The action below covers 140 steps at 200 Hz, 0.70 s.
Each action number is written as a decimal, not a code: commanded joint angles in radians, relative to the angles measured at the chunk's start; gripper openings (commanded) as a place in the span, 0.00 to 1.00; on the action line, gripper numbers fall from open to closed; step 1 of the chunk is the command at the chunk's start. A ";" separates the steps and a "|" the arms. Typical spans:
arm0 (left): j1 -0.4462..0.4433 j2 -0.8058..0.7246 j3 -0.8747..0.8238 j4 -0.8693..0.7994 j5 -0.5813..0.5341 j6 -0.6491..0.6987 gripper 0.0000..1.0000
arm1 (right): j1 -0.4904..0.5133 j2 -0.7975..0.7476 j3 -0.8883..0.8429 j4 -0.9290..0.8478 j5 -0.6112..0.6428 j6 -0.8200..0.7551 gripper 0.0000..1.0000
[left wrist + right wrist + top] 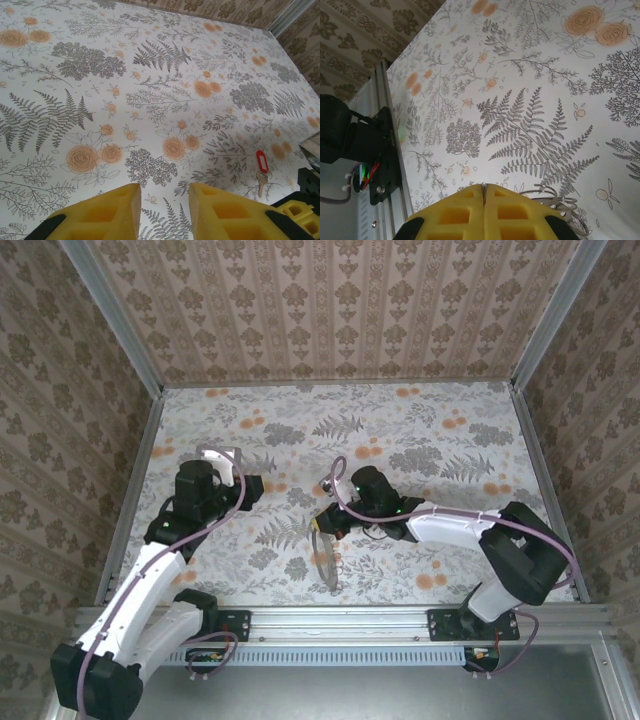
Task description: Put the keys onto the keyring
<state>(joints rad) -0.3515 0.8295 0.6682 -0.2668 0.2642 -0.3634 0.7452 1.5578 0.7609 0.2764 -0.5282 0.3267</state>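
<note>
**Fig. 1. Two arms over a floral table, with key and hoop apart**

*Left arm.* Seen from above, the left arm rises from its base at the near edge and reaches forward and inward over the flower-and-fern printed tabletop [420,430]. Its wrist is turned so that the left gripper [252,486] points toward the table's middle. In the left wrist view the two yellow fingers of the left gripper [164,188] stand apart, with bare tabletop in the gap and nothing between them.

*The key.* A tiny silvery metal key joined to a small red-pink oblong plastic tag [260,169] lies flat on the table. It sits ahead of the left gripper and off to the right in that view, well apart from the fingers, with the tag farther off and the key blade nearer.

*The hoop.* A large thin round hoop of dull brown-grey metal [324,560] is held near the table's centre. Its far end reaches the tip of the right gripper [322,523].

*Right arm.* The right arm folds at the elbow and stretches leftward, low over the table. In the right wrist view the yellow fingers of the right gripper [484,187] are pressed together along a thin seam. Fine wire curves of the hoop [560,200] show just beside them. The hoop is pinched between the fingers.
</note>
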 commanded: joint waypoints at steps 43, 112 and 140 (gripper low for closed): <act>0.010 0.049 0.001 0.029 0.020 -0.009 0.32 | 0.003 0.135 0.092 -0.154 0.193 -0.002 0.00; 0.009 0.055 -0.022 0.052 0.020 -0.007 0.32 | 0.061 0.212 0.221 -0.342 0.366 -0.099 0.00; 0.010 0.046 -0.032 0.055 0.018 -0.004 0.32 | 0.072 0.262 0.260 -0.365 0.383 -0.109 0.00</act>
<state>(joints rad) -0.3515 0.8845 0.6563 -0.2310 0.2687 -0.3634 0.8051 1.7710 0.9760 -0.0185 -0.2043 0.2520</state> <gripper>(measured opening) 0.319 0.064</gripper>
